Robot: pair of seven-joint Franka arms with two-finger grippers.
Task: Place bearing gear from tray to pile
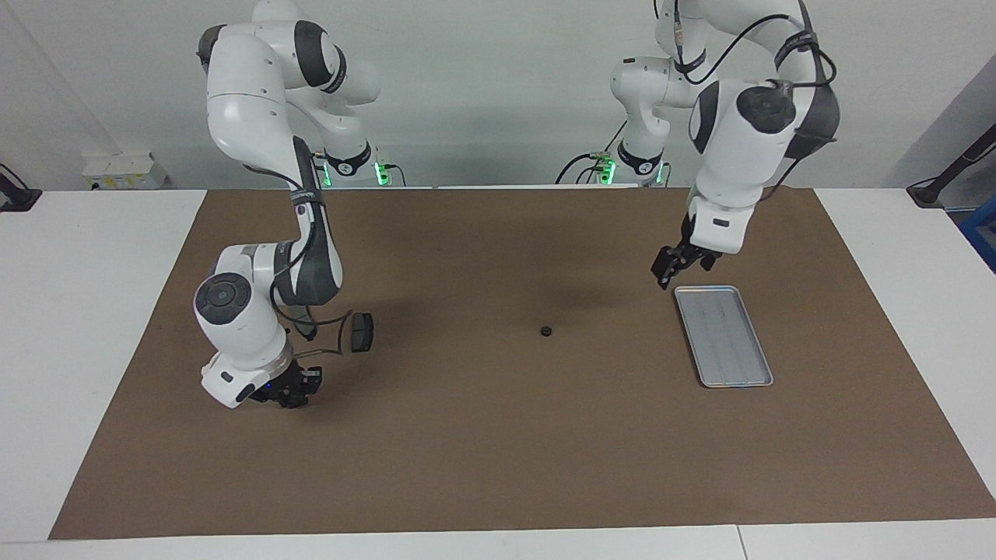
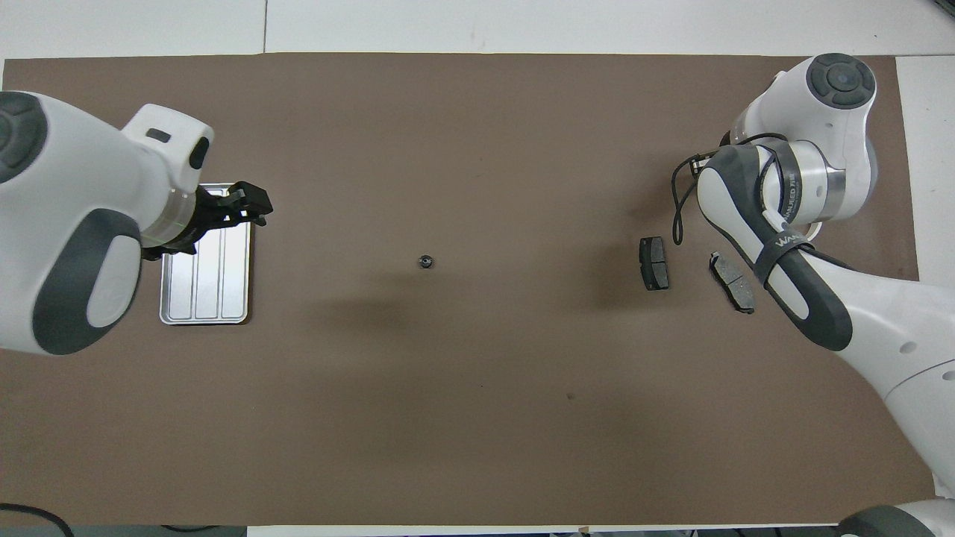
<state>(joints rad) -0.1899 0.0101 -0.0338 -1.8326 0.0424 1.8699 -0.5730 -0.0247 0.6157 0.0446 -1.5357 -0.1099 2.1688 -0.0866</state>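
The bearing gear (image 1: 547,332), a small dark ring, lies alone on the brown mat mid-table, apart from the tray and the pile; it also shows in the overhead view (image 2: 425,261). The silver tray (image 1: 724,336) (image 2: 205,253) is bare. My left gripper (image 1: 669,272) (image 2: 254,209) is open and empty, raised by the tray. The pile's two dark brake pads (image 2: 653,262) (image 2: 733,282) lie toward the right arm's end; one shows in the facing view (image 1: 362,332). My right gripper (image 1: 292,393) is low at the mat beside them. The white bracket is hidden under the right arm.
The brown mat (image 1: 498,451) covers most of the white table (image 1: 85,311). The right arm's cable (image 2: 680,201) hangs beside the pad nearer the table's middle. A white box (image 1: 124,171) sits at the table's robot-side edge.
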